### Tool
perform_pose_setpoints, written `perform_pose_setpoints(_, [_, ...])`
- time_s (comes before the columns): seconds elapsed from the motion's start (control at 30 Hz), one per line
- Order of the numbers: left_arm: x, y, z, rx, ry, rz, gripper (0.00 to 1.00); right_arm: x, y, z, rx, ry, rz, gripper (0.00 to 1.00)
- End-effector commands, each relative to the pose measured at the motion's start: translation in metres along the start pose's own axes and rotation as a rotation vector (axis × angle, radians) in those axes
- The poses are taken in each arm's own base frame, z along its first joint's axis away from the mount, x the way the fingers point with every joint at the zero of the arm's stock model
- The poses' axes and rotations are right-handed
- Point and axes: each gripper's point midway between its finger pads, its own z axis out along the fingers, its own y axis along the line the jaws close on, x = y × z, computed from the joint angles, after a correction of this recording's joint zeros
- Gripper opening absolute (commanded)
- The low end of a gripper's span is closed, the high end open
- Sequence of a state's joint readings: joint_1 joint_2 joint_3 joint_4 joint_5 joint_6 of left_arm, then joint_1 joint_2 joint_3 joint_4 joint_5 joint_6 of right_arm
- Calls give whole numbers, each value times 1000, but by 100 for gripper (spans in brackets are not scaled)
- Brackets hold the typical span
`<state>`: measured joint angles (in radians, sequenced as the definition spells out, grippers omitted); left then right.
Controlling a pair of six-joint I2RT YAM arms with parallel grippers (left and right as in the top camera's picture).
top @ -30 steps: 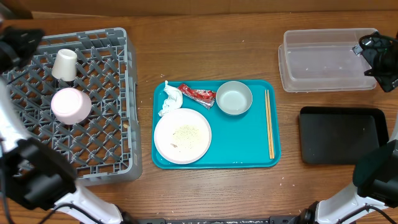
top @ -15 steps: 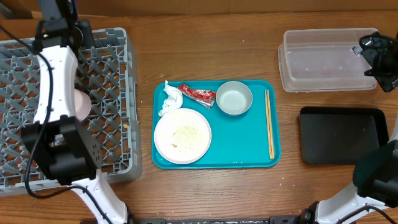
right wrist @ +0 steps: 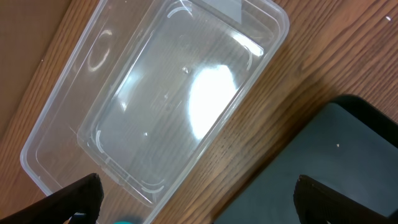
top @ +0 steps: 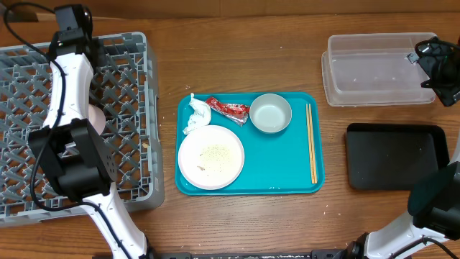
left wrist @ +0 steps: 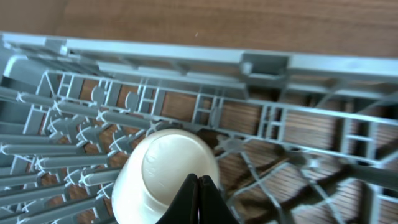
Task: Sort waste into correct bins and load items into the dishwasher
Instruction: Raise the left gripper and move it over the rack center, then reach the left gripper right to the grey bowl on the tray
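My left gripper (left wrist: 199,186) is shut with nothing between its fingers, its tips just over the base of a small white cup (left wrist: 165,177) that stands upside down in the grey dishwasher rack (top: 147,101). Overhead, the left arm (top: 68,83) stretches across the rack, hides the cup and covers most of a pink cup (top: 98,119). On the teal tray (top: 284,173) lie a crumpled napkin (top: 195,114), a red wrapper (top: 228,109), a pale grey bowl (top: 270,114) and a white plate (top: 210,157) with crumbs (top: 213,152). My right gripper (right wrist: 205,202) hangs open at the right end of the clear tub (right wrist: 155,93).
Wooden chopsticks (top: 311,144) lie along the teal tray's right side. The clear tub (top: 377,68) sits at the back right with the black tray (top: 395,157) in front of it. Bare wood lies between the rack and the teal tray.
The left arm has swung in from the left edge over the rack and now covers the cup overhead. The right arm has not moved.
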<state>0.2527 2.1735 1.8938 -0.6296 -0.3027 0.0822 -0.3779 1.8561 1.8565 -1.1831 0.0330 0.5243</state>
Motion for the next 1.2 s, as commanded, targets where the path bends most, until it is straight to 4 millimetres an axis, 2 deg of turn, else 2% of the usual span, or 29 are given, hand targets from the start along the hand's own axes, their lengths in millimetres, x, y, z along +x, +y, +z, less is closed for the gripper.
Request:
perform_pose_setpoints(0.0, [15,6,22,3,44,5,4,-2,0,-1,2,-10,7,100])
perform_pose_setpoints(0.17, [17,14,26,-4,47,-8,5,-2,0,-1,2,-10,7,100])
perform_pose_setpoints(0.27, [22,26,28,-29,66,-33,4,-3,0,-1,2,-10,7,100])
perform_pose_setpoints(0.5, [40,77,18,-120,119,-369,4,-2,0,-1,2,-10,7,100])
perform_pose_setpoints(0.63, [44,92,7,-31,136,-521,4,-3,0,-1,2,-10,7,100])
perform_pose_setpoints(0.77, [39,98,-11,135,135,-626,4,-2,0,-1,2,-10,7,99])
perform_pose_setpoints(0.93, [11,97,-56,336,51,-667,4,-2,0,-1,2,-10,7,100])
perform_pose_setpoints(1.03, [-10,94,-95,426,-27,-657,4,-2,0,-1,2,-10,7,100])
perform_pose_setpoints(1.07, [-18,92,-110,459,-56,-651,4,-2,0,-1,2,-10,7,100])
perform_pose_setpoints(1.1, [-29,85,-138,531,-102,-634,4,-2,0,-1,2,-10,7,100])
perform_pose_setpoints(1.17, [-43,70,-174,660,-155,-602,7,-2,0,-1,2,-10,7,100])
